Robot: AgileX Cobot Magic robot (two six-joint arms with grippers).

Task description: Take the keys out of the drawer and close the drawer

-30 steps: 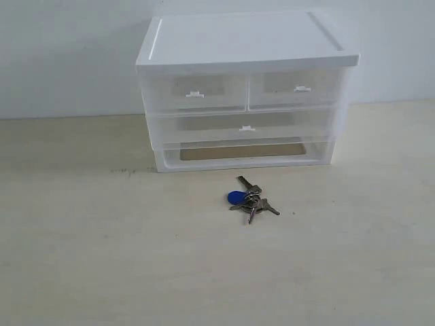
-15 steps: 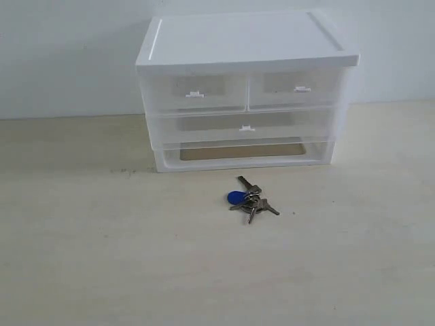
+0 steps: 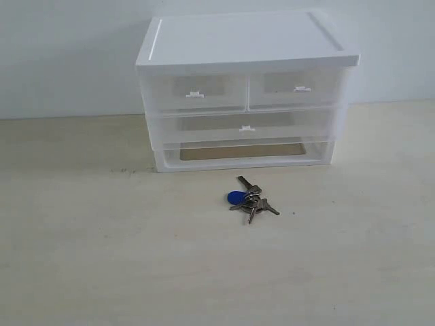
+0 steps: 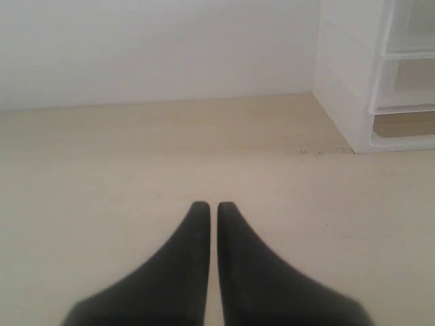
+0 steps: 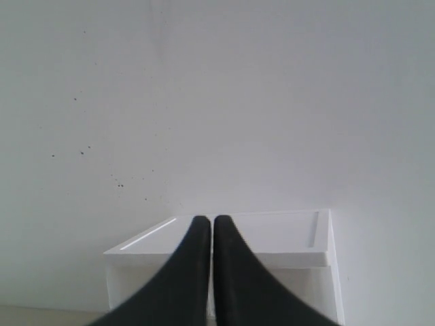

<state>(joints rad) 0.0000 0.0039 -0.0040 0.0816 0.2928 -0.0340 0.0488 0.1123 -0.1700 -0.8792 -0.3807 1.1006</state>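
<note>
The keys (image 3: 250,200) lay on the table (image 3: 81,258) and the drawer (image 3: 246,128) seemed shut; nothing more looked needed. Left gripper (image 4: 212,206) and right gripper (image 5: 207,221) were pinched together, empty.

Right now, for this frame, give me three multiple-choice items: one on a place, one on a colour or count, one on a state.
1. Where do the keys lie? A on the table, in front of the white unit; B on top of the unit; C inside the unit.
2. What colour is the tag on the keys? A red; B green; C blue.
3. How is the wide drawer? A pulled out; B pushed in; C taken away.
Answers: 1 A, they rest on bare table, apart from the unit. 2 C, the round tag is blue. 3 B, its front sits level with the frame.
</note>
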